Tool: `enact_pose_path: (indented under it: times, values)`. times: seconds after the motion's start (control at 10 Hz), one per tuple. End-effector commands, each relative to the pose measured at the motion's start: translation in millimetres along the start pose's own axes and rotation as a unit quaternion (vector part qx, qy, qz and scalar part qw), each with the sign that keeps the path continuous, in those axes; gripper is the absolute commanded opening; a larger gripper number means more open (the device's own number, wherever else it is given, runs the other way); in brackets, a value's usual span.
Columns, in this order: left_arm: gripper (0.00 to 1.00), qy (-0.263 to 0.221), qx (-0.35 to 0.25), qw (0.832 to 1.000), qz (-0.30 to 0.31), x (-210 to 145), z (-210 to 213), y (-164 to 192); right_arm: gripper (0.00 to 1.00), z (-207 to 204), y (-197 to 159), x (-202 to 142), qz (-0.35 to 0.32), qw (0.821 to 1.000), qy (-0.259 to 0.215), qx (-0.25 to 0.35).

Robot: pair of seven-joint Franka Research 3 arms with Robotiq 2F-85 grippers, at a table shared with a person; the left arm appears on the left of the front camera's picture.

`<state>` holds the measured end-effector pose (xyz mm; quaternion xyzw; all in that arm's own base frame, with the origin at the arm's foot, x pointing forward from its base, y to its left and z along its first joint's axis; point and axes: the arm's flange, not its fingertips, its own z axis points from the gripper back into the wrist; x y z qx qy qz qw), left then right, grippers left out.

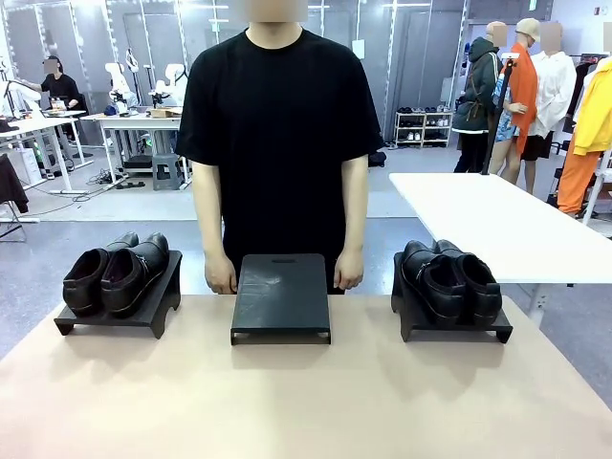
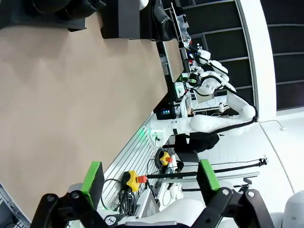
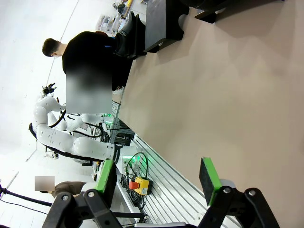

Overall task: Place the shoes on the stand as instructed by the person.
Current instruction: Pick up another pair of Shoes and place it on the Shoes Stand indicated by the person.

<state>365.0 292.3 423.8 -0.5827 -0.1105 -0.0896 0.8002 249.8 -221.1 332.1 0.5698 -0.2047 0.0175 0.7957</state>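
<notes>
Front view: one pair of shoes (image 1: 117,273) at left of frame on a black sloped stand (image 1: 120,311), second pair (image 1: 451,277) at right on a matching stand (image 1: 455,323), bare middle stand (image 1: 281,297) at centre, person (image 1: 280,143) behind it, hands resting at the table (image 1: 306,402) edge. Left wrist view: left gripper (image 2: 150,175) spread wide, holding nothing, low in frame. Right wrist view: right gripper (image 3: 157,175) likewise gaping, nothing between the pads.

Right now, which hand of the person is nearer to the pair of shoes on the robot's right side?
The person's left hand. It is on the same side of the middle stand as the right pair of shoes; the person's right hand lies beyond the empty middle stand.
</notes>
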Motion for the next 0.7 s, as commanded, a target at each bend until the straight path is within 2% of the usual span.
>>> enact_pose_path:
  times: [0.0,0.6]
  values:
    - [1.00,0.005,0.001,1.000,-0.006,-3.5,0.1,0.0,0.89,0.7,4.1,-2.2,-0.006,1.000,0.004,0.000]
    - [1.00,0.005,0.001,1.000,-0.006,-3.5,0.1,0.0,0.89,0.7,4.1,-2.2,-0.006,1.000,0.004,0.000]
